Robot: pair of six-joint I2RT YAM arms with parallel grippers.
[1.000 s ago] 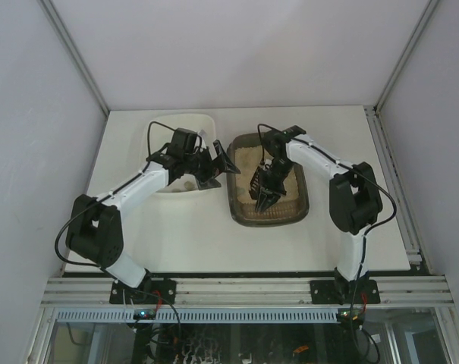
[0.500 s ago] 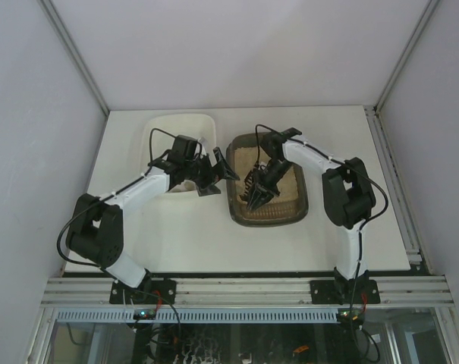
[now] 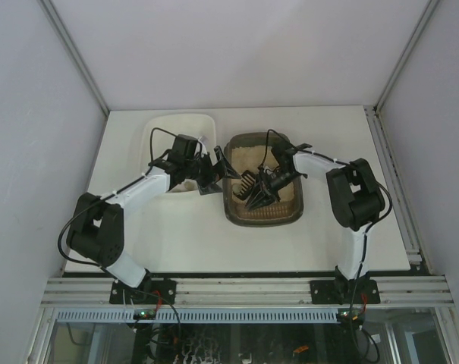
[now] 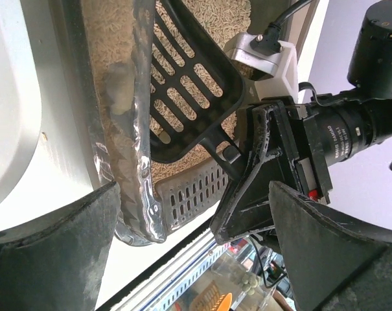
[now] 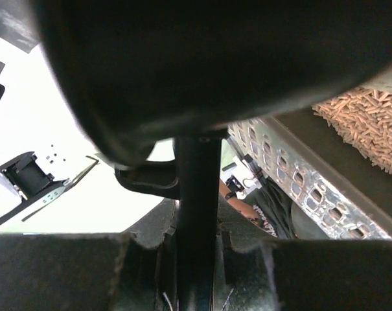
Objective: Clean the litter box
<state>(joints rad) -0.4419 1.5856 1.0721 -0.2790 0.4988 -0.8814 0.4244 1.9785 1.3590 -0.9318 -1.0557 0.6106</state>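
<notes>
The litter box (image 3: 263, 218) is a dark tray of beige litter at mid-table. My right gripper (image 3: 270, 182) hangs over it, shut on the handle of a black slotted scoop (image 3: 248, 188) whose head lies over the litter on the left side. The right wrist view shows that handle (image 5: 197, 194) clamped between the fingers of the gripper (image 5: 197, 259). My left gripper (image 3: 220, 174) is open at the box's left rim. In the left wrist view the glossy rim (image 4: 134, 149) runs between my spread fingers (image 4: 53, 259), with the scoop (image 4: 189, 97) beyond it.
A white plastic tray (image 3: 176, 129) sits just left of the litter box, under my left arm, and shows in the left wrist view as a white tray (image 4: 14, 97). The table's near edge and metal rail (image 3: 244, 292) lie below both arm bases.
The right gripper has swung the scoop a little further left across the litter. The left gripper has stayed at the box's left rim.
</notes>
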